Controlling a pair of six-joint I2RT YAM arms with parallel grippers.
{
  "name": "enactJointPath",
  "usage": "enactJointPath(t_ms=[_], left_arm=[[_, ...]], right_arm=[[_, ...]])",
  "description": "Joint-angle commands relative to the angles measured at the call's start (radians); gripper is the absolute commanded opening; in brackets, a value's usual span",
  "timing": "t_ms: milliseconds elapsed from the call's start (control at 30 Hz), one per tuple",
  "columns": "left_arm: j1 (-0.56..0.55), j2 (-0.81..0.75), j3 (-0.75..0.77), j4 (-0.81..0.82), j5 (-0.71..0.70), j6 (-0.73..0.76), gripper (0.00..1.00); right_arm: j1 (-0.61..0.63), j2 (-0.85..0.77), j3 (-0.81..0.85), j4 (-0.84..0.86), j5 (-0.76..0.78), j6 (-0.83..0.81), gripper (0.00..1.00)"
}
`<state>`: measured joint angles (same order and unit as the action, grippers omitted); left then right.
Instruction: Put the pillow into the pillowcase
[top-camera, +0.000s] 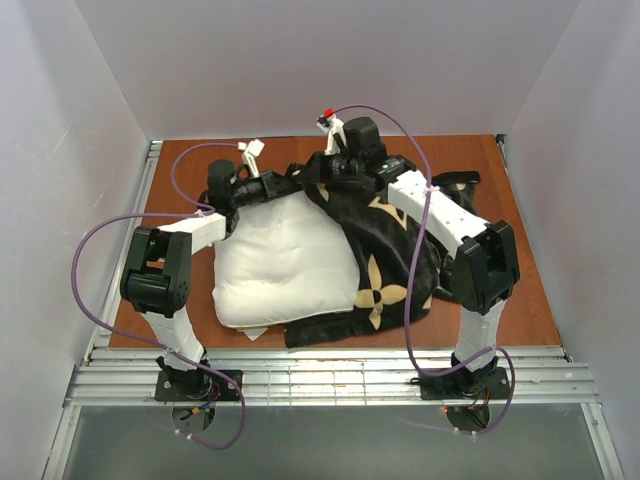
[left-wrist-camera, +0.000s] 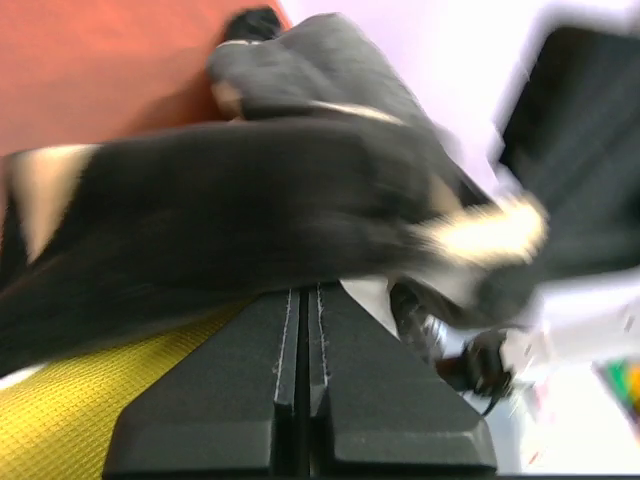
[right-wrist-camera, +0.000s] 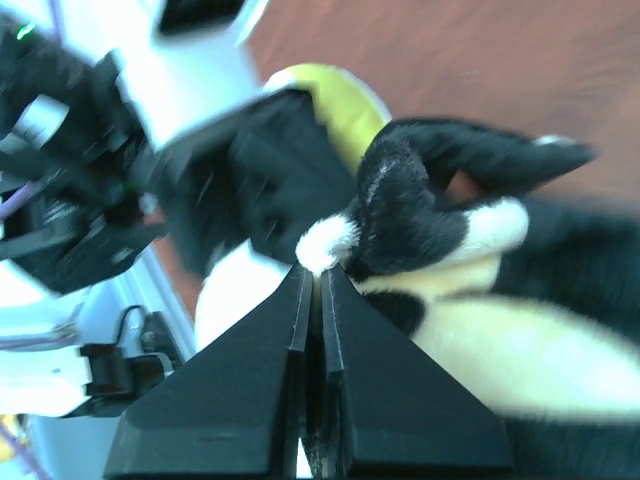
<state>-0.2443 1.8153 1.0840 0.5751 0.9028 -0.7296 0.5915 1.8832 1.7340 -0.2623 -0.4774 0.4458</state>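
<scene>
Evidently the right claw pinches the pillowcase.

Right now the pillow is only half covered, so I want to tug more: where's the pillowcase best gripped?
Probably pinch the pillowcase at its open hem along the far edge of the pillow, coming from the far side. There the plush bunches into a raised fold; elsewhere it lies beside the pillow.

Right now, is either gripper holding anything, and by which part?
Right gripper pinches the pillowcase at a bunched edge. Left gripper is shut; its hold cannot be told.
</scene>
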Motion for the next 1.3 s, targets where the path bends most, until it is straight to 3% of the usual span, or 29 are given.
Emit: enactJointPath(t_ms=[0, 100, 133, 167, 200, 233, 267, 300, 367, 400, 433, 467, 600, 800, 967, 1067, 1100, 1200, 1267], left_arm=[[0.069, -0.076, -0.05, 0.071, -0.153, -0.174, 0.0], [0.091, -0.068, -0.061, -0.057, -0.206, -0.09, 0.0], [0.099, -0.044, -0.009, -0.139, -0.237, -0.027, 0.05], [0.102, -0.027, 0.028, -0.237, -0.242, 0.031, 0.41], [0.105, -0.01, 0.068, -0.429, -0.233, 0.092, 0.57], [0.108, 0.012, 0.123, -0.543, -0.234, 0.239, 0.67], [0.108, 0.009, 0.193, -0.657, -0.229, 0.31, 0.71], [0.108, -0.011, 0.206, -0.819, -0.241, 0.391, 0.73], [0.117, -0.153, 0.119, -0.88, -0.243, 0.557, 0.8], [0.119, -0.209, 0.084, -0.906, -0.24, 0.615, 0.94], [0.117, -0.273, 0.055, -0.925, -0.239, 0.675, 0.98], [0.114, -0.365, 0.022, -0.942, -0.234, 0.811, 0.98], [0.045, -0.514, -0.062, -1.119, -0.271, 1.062, 0.98], [-0.228, -0.718, -0.304, -1.084, -0.482, 1.115, 0.98], [-0.325, -0.786, -0.441, -0.982, -0.561, 1.191, 0.98], [-0.363, -0.806, -0.513, -0.946, -0.564, 1.286, 0.98], [-0.389, -0.81, -0.535, -0.925, -0.587, 1.312, 0.98], [-0.44, -0.791, -0.619, -0.838, -0.665, 1.423, 0.98], [-0.46, -0.73, -0.642, -0.813, -0.682, 1.478, 0.98]], right_arm=[[0.093, -0.01, 0.012, 0.189, -0.067, 0.113, 0.01], [0.085, 0.04, 0.095, 0.155, -0.034, 0.029, 0.06], [0.074, 0.051, 0.119, 0.111, -0.021, -0.048, 0.24], [0.059, 0.054, 0.128, 0.044, -0.023, -0.083, 0.31], [0.019, 0.021, 0.116, 0.022, -0.004, -0.129, 0.37], [-0.004, -0.008, 0.064, -0.003, 0.014, -0.169, 0.51], [-0.027, -0.039, 0.036, -0.076, 0.023, -0.28, 0.57], [-0.063, -0.097, 0.02, -0.124, 0.063, -0.341, 0.59], [-0.105, -0.168, -0.086, -0.201, 0.101, -0.495, 0.6], [-0.11, -0.246, -0.135, -0.237, 0.124, -0.536, 0.61], [-0.108, -0.281, -0.245, -0.255, 0.135, -0.58, 0.61], [-0.105, -0.314, -0.293, -0.265, 0.137, -0.613, 0.62], [-0.032, -0.351, -0.433, -0.322, 0.204, -0.632, 0.64], [0.045, -0.245, -0.43, -0.339, 0.224, -0.544, 0.58], [0.073, -0.216, -0.474, -0.328, 0.388, -0.47, 0.53], [0.071, -0.214, -0.51, -0.324, 0.395, -0.47, 0.41], [0.071, -0.213, -0.517, -0.321, 0.384, -0.472, 0.24], [0.071, -0.21, -0.527, -0.324, 0.333, -0.473, 0.02], [0.071, -0.222, -0.511, -0.33, 0.252, -0.479, 0.01]])
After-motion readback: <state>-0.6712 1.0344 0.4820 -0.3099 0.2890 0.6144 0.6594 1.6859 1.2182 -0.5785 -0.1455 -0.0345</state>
